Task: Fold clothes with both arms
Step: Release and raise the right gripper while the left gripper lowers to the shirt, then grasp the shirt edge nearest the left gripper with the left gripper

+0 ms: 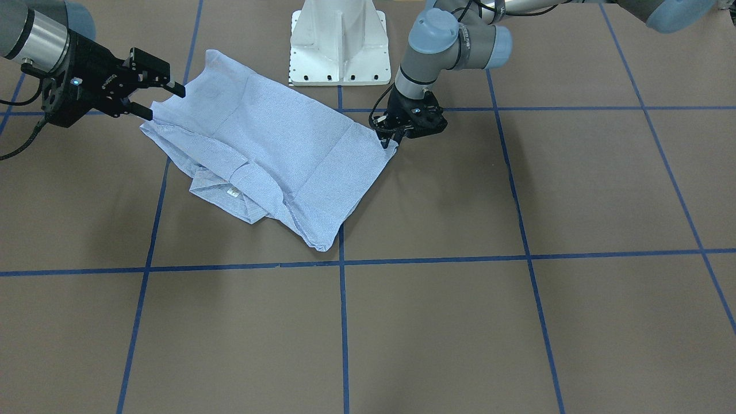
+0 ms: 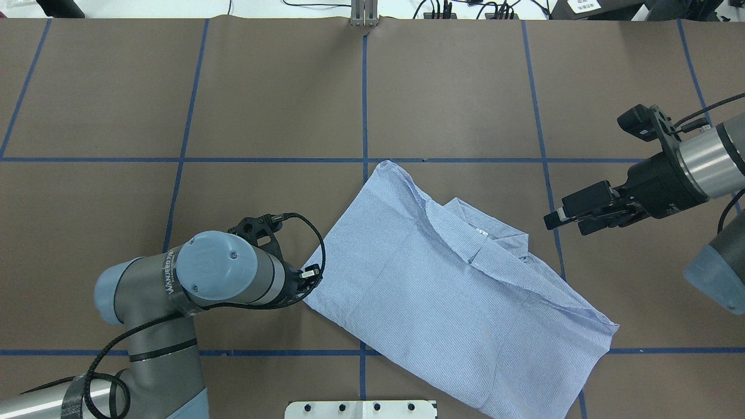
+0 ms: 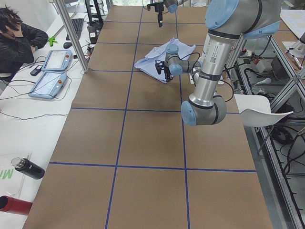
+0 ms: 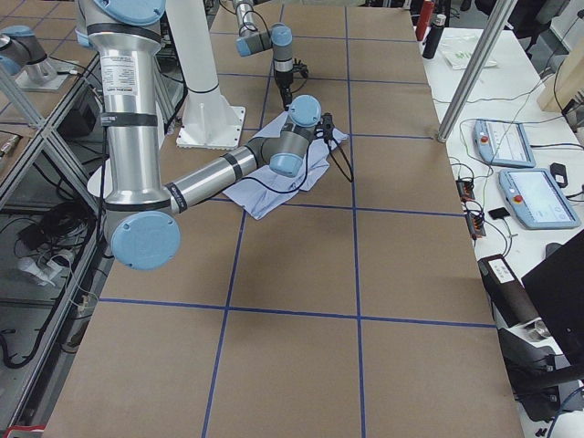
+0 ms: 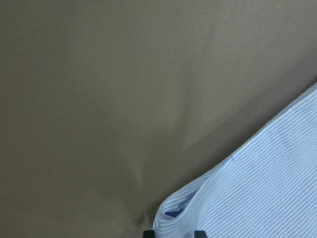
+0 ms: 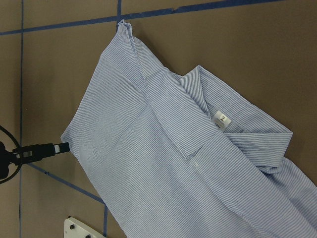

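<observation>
The light blue-and-white striped shirt (image 1: 270,155) (image 2: 460,291) lies partly folded on the brown table, collar and size label (image 6: 223,119) facing up. My left gripper (image 1: 395,140) (image 2: 308,278) is low at the shirt's corner nearest the left arm. In the left wrist view that curled corner (image 5: 176,215) sits at the fingertips, and the gripper is still closing on it. My right gripper (image 1: 164,102) (image 2: 567,223) hovers open beside the shirt's opposite edge near the collar. Nothing is between its fingers.
The white pedestal base (image 1: 338,46) stands just behind the shirt. Blue tape lines (image 2: 364,157) grid the table. A metal pole (image 3: 71,36), teach pendants (image 3: 47,81) and a seated person (image 3: 16,43) are along the operators' side, with bottles (image 3: 26,169) at the table's end.
</observation>
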You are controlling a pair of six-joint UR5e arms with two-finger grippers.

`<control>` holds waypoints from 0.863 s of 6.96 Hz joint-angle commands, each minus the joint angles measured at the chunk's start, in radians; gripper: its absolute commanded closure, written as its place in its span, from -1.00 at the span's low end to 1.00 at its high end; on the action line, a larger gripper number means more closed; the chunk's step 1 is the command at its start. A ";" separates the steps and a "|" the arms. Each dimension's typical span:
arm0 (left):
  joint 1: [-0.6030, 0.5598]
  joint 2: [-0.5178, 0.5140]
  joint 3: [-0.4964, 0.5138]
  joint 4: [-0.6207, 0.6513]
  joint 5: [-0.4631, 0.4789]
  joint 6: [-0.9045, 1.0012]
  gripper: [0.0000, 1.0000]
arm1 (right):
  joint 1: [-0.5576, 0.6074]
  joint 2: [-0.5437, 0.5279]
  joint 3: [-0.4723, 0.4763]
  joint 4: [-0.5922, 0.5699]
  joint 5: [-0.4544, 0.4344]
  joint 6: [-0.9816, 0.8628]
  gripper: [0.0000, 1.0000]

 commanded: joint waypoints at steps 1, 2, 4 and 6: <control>0.001 -0.001 -0.003 0.010 0.001 0.000 1.00 | 0.000 0.015 -0.008 -0.005 -0.006 0.005 -1.00; 0.001 -0.002 0.002 0.009 0.000 0.000 0.70 | -0.001 0.020 -0.012 -0.006 -0.016 0.006 -1.00; -0.001 0.001 0.005 0.010 0.000 0.002 -0.33 | -0.001 0.024 -0.019 -0.006 -0.023 0.008 -1.00; -0.002 0.001 0.008 0.023 0.000 0.002 -0.39 | -0.002 0.030 -0.026 -0.006 -0.030 0.008 -1.00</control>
